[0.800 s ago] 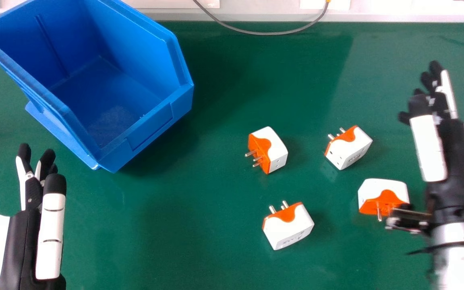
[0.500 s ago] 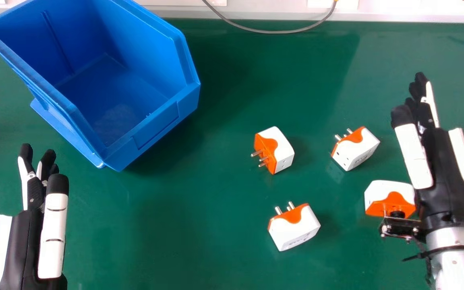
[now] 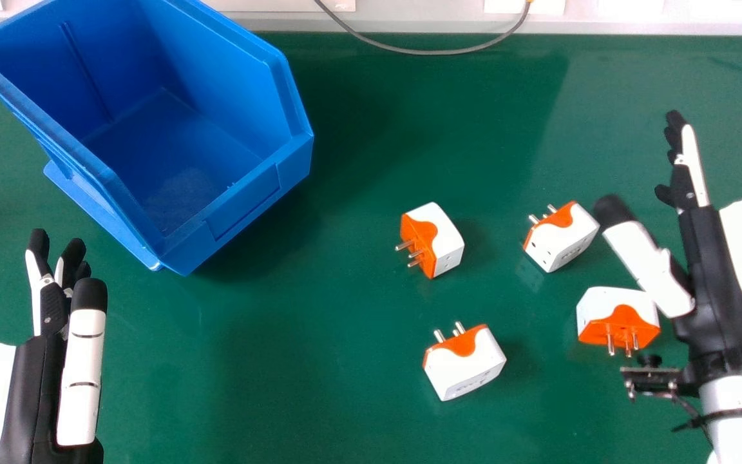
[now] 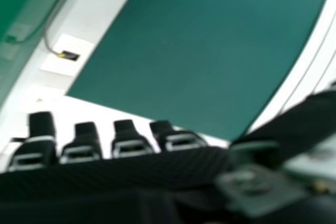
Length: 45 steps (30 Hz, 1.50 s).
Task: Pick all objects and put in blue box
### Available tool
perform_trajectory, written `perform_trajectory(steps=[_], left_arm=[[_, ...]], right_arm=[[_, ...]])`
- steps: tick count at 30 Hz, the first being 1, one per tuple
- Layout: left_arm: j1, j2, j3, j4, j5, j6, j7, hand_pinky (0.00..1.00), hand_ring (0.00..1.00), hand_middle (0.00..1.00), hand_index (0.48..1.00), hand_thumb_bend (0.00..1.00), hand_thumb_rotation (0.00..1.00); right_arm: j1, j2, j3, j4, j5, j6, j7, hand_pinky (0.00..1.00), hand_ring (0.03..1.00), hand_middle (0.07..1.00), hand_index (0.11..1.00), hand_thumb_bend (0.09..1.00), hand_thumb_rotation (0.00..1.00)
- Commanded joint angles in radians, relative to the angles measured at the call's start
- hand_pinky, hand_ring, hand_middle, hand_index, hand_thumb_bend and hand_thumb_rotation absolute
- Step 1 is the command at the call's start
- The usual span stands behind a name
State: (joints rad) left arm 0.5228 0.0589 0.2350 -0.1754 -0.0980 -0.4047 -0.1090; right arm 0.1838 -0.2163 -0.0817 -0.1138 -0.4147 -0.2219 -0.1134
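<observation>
My right hand (image 3: 709, 258) is open at the right of the head view, its thumb spread toward the upper right plug adapter (image 3: 567, 238); whether they touch I cannot tell. Another white and orange adapter (image 3: 612, 306) lies just left of its palm. Two more stand further left, one adapter (image 3: 442, 241) mid-table and one adapter (image 3: 467, 367) nearer. The blue box (image 3: 242, 212) sits at the upper left with a bare floor inside. My left hand (image 3: 39, 367) is open at the lower left, below the box. In the right hand view, fingertips of my right hand (image 4: 126, 142) point up, holding nothing.
The green table (image 3: 319, 348) spreads under everything. A grey cable (image 3: 409, 50) loops over its far edge, where a pale ledge (image 3: 422, 24) runs across. A small bracket (image 3: 654, 380) is fixed at my right wrist.
My right thumb has swung out leftward, away from the other fingers. The right hand first came left and toward the adapters, then shifted slightly back right. The left hand has stayed still.
</observation>
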Motion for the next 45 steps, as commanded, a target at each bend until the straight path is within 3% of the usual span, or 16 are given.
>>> perform_trajectory(steps=[1,6,15,19,27,33,38,45], left_arm=[[0.007,0.011,0.007,-0.009,0.0,-0.023,-0.004,1.0,1.0,1.0,1.0,0.61,0.97],[0.014,0.013,0.008,-0.017,0.004,-0.021,-0.005,1.0,1.0,1.0,1.0,0.61,0.97],[0.031,0.016,0.008,-0.045,0.001,-0.009,-0.008,1.0,1.0,1.0,1.0,0.63,0.99],[0.033,0.017,0.01,-0.042,-0.004,-0.012,-0.011,1.0,1.0,1.0,1.0,0.63,0.99],[0.036,0.013,0.01,-0.051,-0.008,-0.007,-0.014,1.0,1.0,1.0,1.0,0.63,1.0],[0.038,0.009,0.01,-0.053,-0.012,-0.002,-0.014,1.0,1.0,1.0,1.0,0.63,1.0],[0.049,0.004,0.009,-0.073,-0.018,0.008,-0.014,1.0,1.0,1.0,1.0,0.63,1.0],[0.049,0.007,0.014,-0.076,-0.022,0.012,-0.014,1.0,1.0,1.0,1.0,0.65,1.0]], right_arm=[[0.028,-0.038,0.0,-0.049,-0.054,-0.011,-0.016,0.88,0.969,0.985,0.996,0.616,0.93],[0.092,-0.096,0.005,-0.151,-0.179,0.068,0.047,0.88,0.97,0.99,0.997,0.621,0.91],[0.157,-0.215,0.021,-0.398,-0.345,0.302,0.358,0.92,0.983,1.0,1.0,0.697,0.78],[0.151,-0.253,0.033,-0.445,-0.389,0.356,0.461,0.93,0.985,1.0,1.0,0.711,0.76],[0.135,-0.314,0.026,-0.449,-0.416,0.36,0.514,0.95,0.99,1.0,1.0,0.755,0.67],[0.093,-0.352,0.05,-0.394,-0.443,0.364,0.535,0.96,0.983,1.0,0.995,0.717,0.59],[0.055,-0.361,0.074,-0.36,-0.461,0.394,0.569,0.96,0.983,1.0,0.991,0.693,0.55],[0.043,-0.379,0.084,-0.369,-0.499,0.424,0.615,0.96,0.98,1.0,0.978,0.676,0.49]])
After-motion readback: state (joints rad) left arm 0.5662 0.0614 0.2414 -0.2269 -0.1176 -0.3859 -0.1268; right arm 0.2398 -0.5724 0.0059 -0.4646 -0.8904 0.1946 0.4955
